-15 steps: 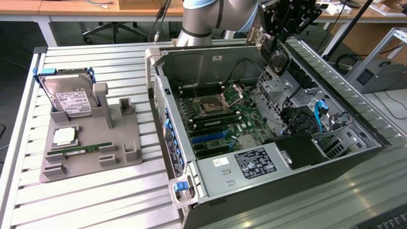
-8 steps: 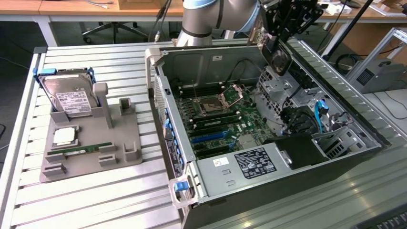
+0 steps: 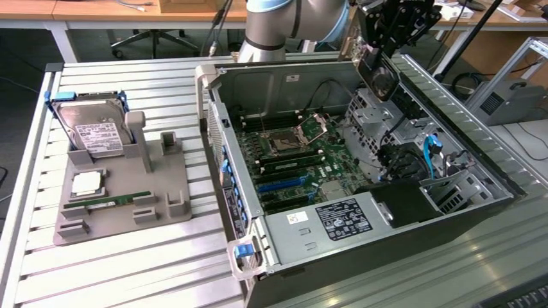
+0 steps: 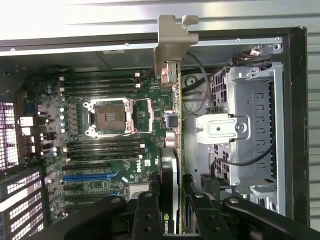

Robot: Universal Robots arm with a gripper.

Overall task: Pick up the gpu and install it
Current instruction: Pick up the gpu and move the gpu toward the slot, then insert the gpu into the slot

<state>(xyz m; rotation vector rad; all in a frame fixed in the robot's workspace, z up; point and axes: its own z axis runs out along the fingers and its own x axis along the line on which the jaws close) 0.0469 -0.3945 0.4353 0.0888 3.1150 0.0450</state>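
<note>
The gpu [image 3: 379,76] hangs over the far right of the open computer case [image 3: 342,224], its round fan facing the exterior view. My gripper [image 3: 391,35] is shut on its upper end. The wrist view looks along the gpu [image 4: 171,125] edge-on, with its silver end bracket [image 4: 172,37] farthest from the camera. There my gripper [image 4: 170,202] has a black finger on each face of the card. The card is held above the motherboard [image 4: 110,115], between the CPU socket [image 4: 110,117] and the drive cage [image 4: 250,130], clear of the blue slots [image 4: 90,176].
On the exterior view's left, a grey holder [image 3: 158,186] carries a silver hard drive [image 3: 94,131], a processor [image 3: 88,184] and a green memory stick [image 3: 107,204]. Cables [image 3: 428,154] crowd the case's right side, and a grey power supply lies along its near edge.
</note>
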